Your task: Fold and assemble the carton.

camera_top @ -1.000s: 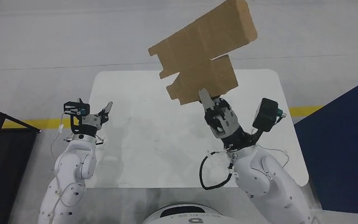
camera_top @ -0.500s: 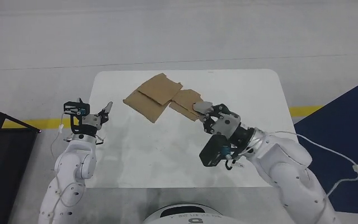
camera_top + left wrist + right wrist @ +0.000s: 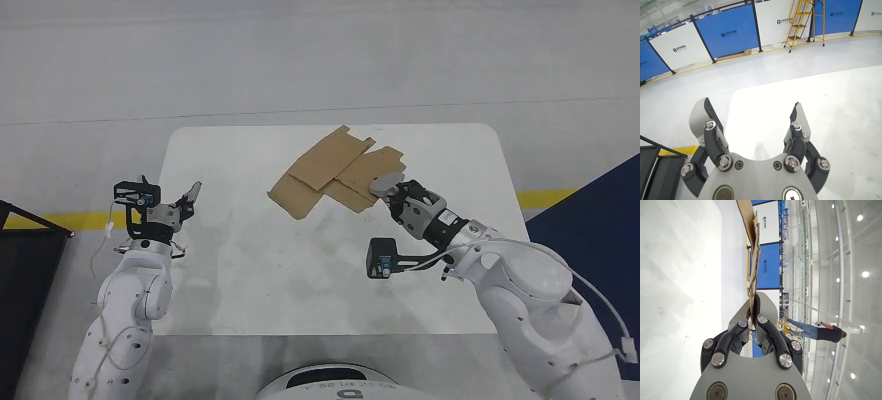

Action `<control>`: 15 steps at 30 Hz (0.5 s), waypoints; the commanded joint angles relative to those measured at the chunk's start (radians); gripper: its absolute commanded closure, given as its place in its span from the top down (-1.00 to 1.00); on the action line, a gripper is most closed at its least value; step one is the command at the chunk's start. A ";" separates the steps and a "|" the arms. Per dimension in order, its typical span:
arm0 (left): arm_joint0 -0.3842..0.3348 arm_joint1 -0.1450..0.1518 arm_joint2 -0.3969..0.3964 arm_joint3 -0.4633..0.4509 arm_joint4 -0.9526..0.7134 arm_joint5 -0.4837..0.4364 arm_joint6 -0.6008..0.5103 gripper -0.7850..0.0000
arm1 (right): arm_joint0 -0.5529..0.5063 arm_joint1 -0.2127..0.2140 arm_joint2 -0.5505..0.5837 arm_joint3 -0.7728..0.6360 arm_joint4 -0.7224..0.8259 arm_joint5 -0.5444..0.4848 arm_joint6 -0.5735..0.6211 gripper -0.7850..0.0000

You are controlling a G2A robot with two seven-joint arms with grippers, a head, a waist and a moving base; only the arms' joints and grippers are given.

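The right gripper (image 3: 754, 298) is clamping one edge of the carton (image 3: 330, 175), with its two fingers (image 3: 764, 306) pressing tight on the cardboard from both sides. The carton is a flat brown sheet, not yet folded, with flaps sticking out along its edges. It is stretching away from the gripper over the far half of the white table (image 3: 250, 290), about midway between left and right. From the right wrist camera it is showing edge-on, and it is hanging well above the tabletop, with its far end clear of it too. The left gripper (image 3: 751, 103) is hovering over the table's left edge, well apart from the carton, with its jaws spread wide and gripping nothing
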State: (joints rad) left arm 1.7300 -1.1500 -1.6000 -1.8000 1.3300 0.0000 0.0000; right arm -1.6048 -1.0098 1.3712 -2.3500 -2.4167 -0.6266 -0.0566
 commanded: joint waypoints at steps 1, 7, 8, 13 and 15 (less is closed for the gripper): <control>0.000 0.000 0.000 0.000 0.000 0.000 0.000 1.00 | 0.000 0.000 0.000 0.000 0.000 0.000 0.000 -1.00; -0.055 -0.023 0.049 -0.046 -0.449 -0.042 -0.136 1.00 | 0.006 0.001 -0.003 0.000 -0.030 0.030 -0.006 -1.00; -0.065 -0.030 0.060 -0.062 -0.619 -0.059 -0.176 1.00 | 0.011 0.005 -0.011 0.000 -0.109 0.034 -0.010 -1.00; -0.078 -0.042 0.053 -0.072 -1.231 -0.150 -0.376 1.00 | 0.002 0.014 -0.044 0.000 -0.293 0.103 -0.021 -1.00; -0.076 -0.043 0.057 -0.075 -1.408 -0.166 -0.472 1.00 | -0.013 0.014 -0.040 0.000 -0.317 0.126 -0.005 -1.00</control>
State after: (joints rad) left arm 1.6522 -1.1926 -1.5461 -1.8732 0.1778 -0.1581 -0.3977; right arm -1.6083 -0.9959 1.3272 -2.3500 -2.7200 -0.5132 -0.0751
